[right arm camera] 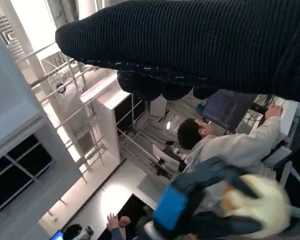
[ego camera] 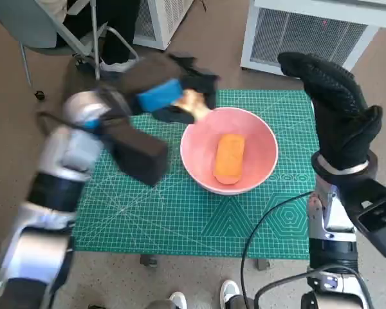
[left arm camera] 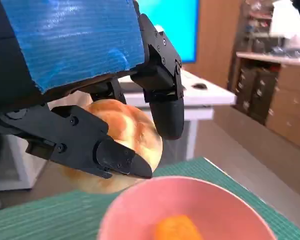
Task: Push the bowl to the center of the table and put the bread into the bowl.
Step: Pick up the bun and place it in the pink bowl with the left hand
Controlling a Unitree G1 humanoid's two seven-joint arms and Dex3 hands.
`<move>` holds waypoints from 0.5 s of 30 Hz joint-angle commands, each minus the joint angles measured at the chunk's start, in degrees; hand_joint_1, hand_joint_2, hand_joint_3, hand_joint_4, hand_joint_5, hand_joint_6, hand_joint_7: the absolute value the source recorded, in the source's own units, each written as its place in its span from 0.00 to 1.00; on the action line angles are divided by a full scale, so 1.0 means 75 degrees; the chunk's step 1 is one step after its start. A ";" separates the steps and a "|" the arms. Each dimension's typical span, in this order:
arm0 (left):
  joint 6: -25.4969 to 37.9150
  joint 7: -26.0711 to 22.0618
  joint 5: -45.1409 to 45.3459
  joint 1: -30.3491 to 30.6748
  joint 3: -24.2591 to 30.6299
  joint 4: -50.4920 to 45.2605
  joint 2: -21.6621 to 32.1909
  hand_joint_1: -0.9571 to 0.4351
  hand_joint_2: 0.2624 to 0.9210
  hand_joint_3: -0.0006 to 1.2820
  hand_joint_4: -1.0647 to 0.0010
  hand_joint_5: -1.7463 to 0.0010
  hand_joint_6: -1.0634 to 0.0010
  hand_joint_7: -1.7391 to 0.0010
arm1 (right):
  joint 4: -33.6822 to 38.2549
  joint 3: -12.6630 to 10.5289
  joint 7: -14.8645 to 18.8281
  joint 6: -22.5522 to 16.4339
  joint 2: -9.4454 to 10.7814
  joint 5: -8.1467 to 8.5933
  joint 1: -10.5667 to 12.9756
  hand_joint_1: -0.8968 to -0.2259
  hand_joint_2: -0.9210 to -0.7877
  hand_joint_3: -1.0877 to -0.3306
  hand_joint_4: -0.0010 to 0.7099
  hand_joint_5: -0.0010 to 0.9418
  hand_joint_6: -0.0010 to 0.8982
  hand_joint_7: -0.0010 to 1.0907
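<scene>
I'm gripping the bread roll (left arm camera: 121, 137) in my left hand (ego camera: 170, 100) just past the pink bowl (ego camera: 260, 138) rim to drop it in, right hand (ego camera: 338, 112) raised, holding nothing

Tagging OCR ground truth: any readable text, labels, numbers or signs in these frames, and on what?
No text can be read in any view.
Green cutting mat: pale grid lines and geometric patterns only; any edge numbering is too small to read.
Blue tape on the left hand: plain, no print.
Pink bowl, the bread and right hand: no markings visible.
</scene>
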 commanded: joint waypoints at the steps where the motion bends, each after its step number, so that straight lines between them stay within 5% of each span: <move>1: -0.0114 0.0262 0.0250 -0.0292 -0.0260 0.0721 -0.0340 0.69 1.00 0.07 0.39 0.36 0.41 0.28 | -0.0070 -0.0010 0.0076 0.0110 -0.0010 0.0079 0.0151 0.54 0.00 0.34 0.00 0.47 0.00 0.54; 6: -0.0014 0.0385 0.0441 -0.0337 -0.0503 0.1320 -0.0699 0.69 1.00 0.07 0.39 0.34 0.43 0.29 | -0.0117 -0.0050 0.0081 0.0112 -0.0056 0.0079 0.0192 0.53 0.00 0.34 0.00 0.47 0.00 0.54; 10: 0.0354 0.0033 0.0381 -0.0289 -0.0580 0.1607 -0.0909 0.69 1.00 0.14 0.50 0.28 0.51 0.22 | -0.0113 -0.0085 0.0071 0.0089 -0.0089 0.0052 0.0196 0.53 0.00 0.34 0.00 0.47 0.00 0.54; 11: 0.0484 -0.0118 0.0365 -0.0274 -0.0605 0.1638 -0.0940 0.67 0.98 0.14 0.58 0.49 0.59 0.38 | -0.0109 -0.0092 0.0069 0.0084 -0.0095 0.0047 0.0196 0.53 0.00 0.34 0.00 0.47 0.00 0.54; 13: 0.0867 -0.0567 0.0353 -0.0247 -0.0685 0.1649 -0.0982 0.64 0.99 0.09 0.68 0.73 0.64 0.63 | -0.0109 -0.0106 0.0058 0.0077 -0.0101 0.0033 0.0199 0.52 0.00 0.34 0.00 0.47 0.00 0.54; 15: 0.1296 -0.1036 0.0372 -0.0269 -0.0778 0.1647 -0.1025 0.62 0.99 0.06 0.79 0.86 0.68 0.79 | -0.0118 -0.0113 0.0046 0.0077 -0.0097 0.0018 0.0205 0.52 0.00 0.34 0.00 0.47 0.00 0.54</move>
